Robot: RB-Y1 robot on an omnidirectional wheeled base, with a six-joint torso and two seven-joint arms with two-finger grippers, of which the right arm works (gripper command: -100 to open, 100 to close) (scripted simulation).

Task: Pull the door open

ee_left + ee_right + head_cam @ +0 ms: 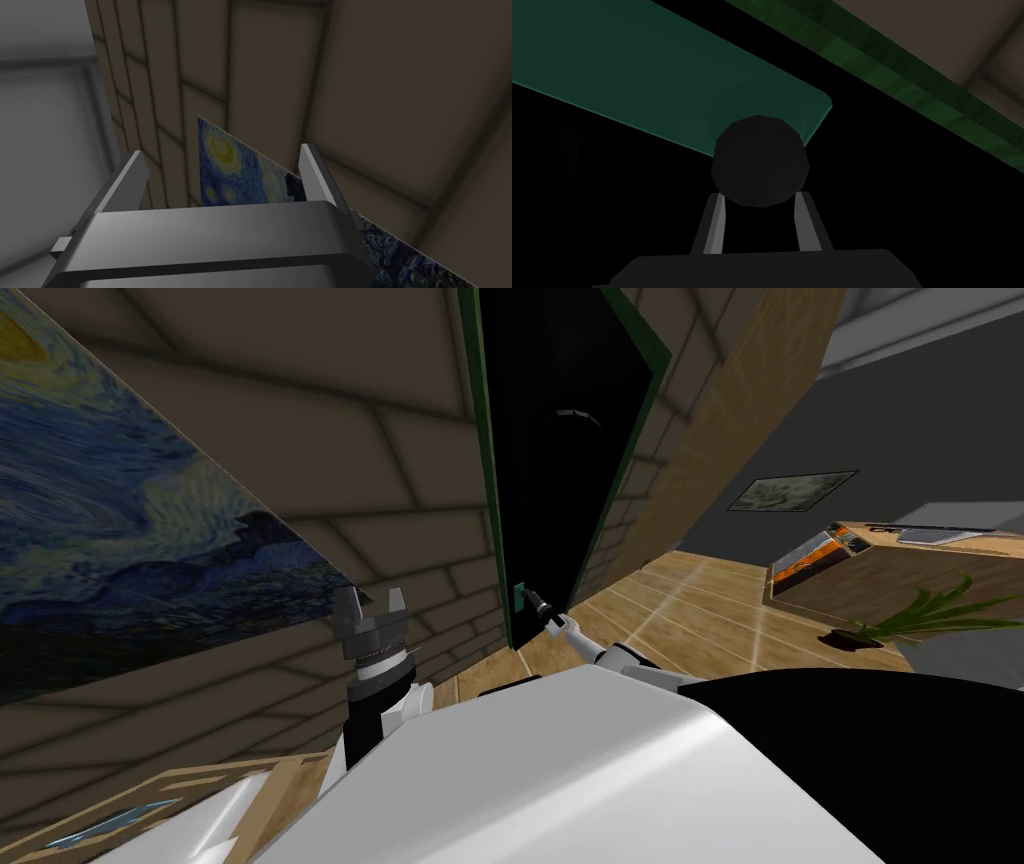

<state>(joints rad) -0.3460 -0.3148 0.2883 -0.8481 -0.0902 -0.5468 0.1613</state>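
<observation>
Right gripper (759, 196) jaws shut tight on the round black knob (759, 160), green plate (662, 85) behind the knob, left gripper (222, 151) jaws wide open, blue painting (225, 170) out past them.

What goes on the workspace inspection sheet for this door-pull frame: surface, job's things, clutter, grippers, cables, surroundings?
Surface: wooden floor.
Job's things: black door in a green frame; dark round knob on a teal plate.
Clutter: nothing seen.
Grippers: right gripper at the knob, fingers pressing its sides; left gripper open, raised beside the wall painting.
Cables: nothing seen.
Surroundings: tan block wall, potted plant, wooden counter, framed picture on the far wall.
</observation>
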